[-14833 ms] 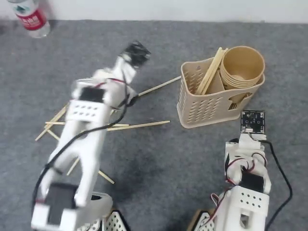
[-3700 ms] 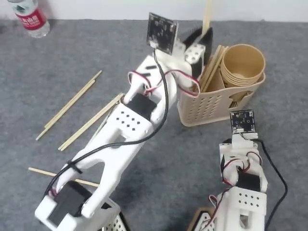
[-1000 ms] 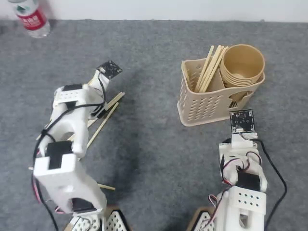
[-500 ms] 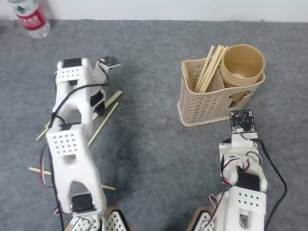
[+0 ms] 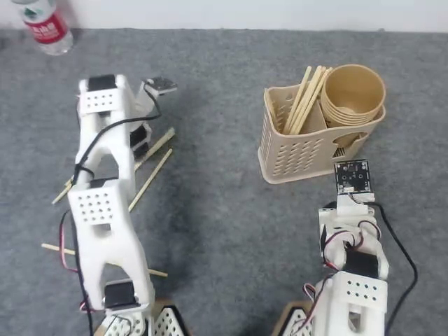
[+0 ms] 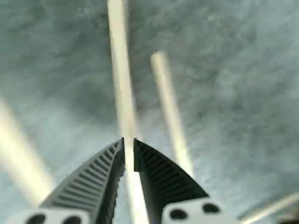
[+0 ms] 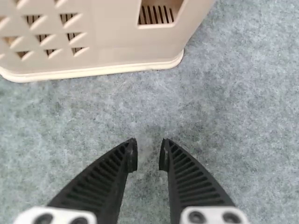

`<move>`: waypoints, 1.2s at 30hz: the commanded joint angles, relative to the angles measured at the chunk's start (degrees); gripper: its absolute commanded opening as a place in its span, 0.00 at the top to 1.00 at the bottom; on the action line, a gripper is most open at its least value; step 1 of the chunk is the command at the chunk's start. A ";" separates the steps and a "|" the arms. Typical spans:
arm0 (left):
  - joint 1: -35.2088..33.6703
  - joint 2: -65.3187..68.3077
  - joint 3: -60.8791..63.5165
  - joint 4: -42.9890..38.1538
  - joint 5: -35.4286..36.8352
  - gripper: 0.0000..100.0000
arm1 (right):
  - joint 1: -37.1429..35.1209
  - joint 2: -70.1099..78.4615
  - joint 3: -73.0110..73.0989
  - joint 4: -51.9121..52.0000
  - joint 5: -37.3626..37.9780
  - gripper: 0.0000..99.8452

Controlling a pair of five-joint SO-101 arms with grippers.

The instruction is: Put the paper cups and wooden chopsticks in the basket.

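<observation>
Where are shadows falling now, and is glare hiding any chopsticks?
High view: the left arm throws a soft shadow on the carpet on its basket side; no glare on the loose chopsticks. Right wrist view: a faint dark patch under the right claw.

The basket (image 5: pixel 301 150) is coloured beige, its walls patterned with a lattice of diamond and triangular openings; the paper cups (image 5: pixel 353 91) are coloured kraft brown; a pale, creamy wood tone is shown by the chopsticks (image 5: pixel 150 178); the carpet (image 5: pixel 224 210) is coloured mid-grey and faintly mottled; the left arm (image 5: pixel 105 210) and the right arm (image 5: pixel 353 287) are cased in white, with black motor blocks, and are trailed by black and red wires; the left gripper (image 6: pixel 129 151) and the right gripper (image 7: pixel 147 156) are finished in black, their inner faces ribbed with fine ridges; a red label is carried by the clear bottle (image 5: pixel 45 24); the wall (image 5: pixel 245 12) is painted white.
</observation>
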 commanded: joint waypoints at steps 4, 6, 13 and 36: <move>2.64 -21.45 2.33 2.81 -0.53 0.99 | -0.48 -0.57 -0.35 -0.48 0.70 0.90; 4.92 -26.99 5.67 2.81 -0.53 0.99 | -0.48 -0.57 -0.35 -0.48 0.70 0.90; 11.16 -39.65 23.25 1.49 -0.35 0.99 | -0.31 -0.57 -0.35 -0.48 0.70 0.90; -8.26 -27.96 38.90 -42.02 -4.57 0.82 | -0.48 -0.57 -0.35 -0.48 0.70 0.90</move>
